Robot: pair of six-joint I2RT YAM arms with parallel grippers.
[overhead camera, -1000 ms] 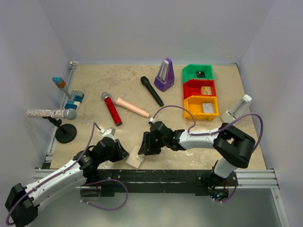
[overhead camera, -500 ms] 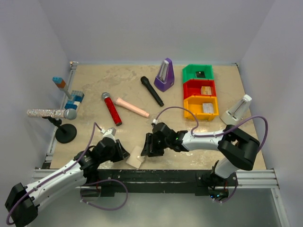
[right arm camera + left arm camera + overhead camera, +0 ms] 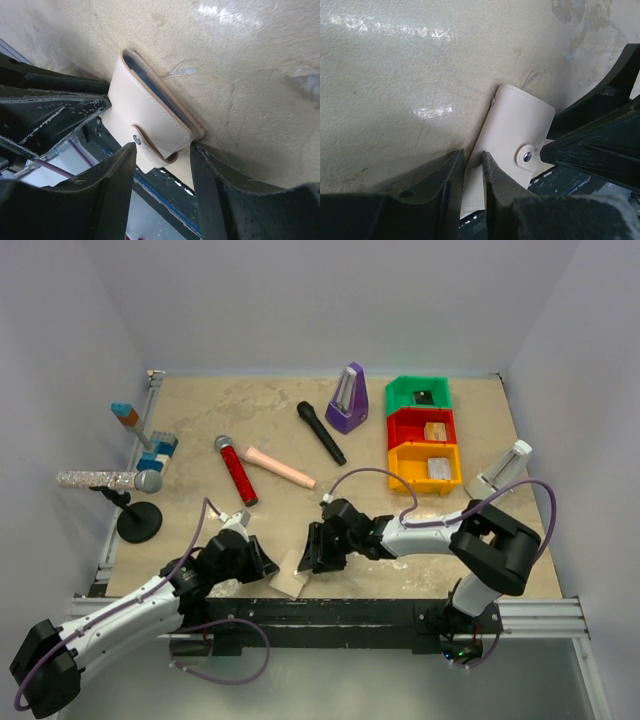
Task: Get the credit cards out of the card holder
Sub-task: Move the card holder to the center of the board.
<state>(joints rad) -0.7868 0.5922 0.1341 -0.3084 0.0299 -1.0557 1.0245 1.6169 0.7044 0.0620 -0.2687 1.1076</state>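
Card holder (image 3: pixel 150 112) shows snap tab (image 3: pixel 150 146) only in wrist views.

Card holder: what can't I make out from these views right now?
- Credit cards: unseen in every view; the snapped-shut card holder hides them.
- Holder's near end: hidden by the left tool in the left wrist view.
- Right tool: right wrist view doesn't show whether it pinches the holder.

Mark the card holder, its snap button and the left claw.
card holder (image 3: pixel 512 130): left wrist view, middle of the beige outer panel.
snap button (image 3: pixel 136 140): right wrist view, round stud on the closing tab.
left claw (image 3: pixel 472 161): left wrist view, midway between its fingertips.
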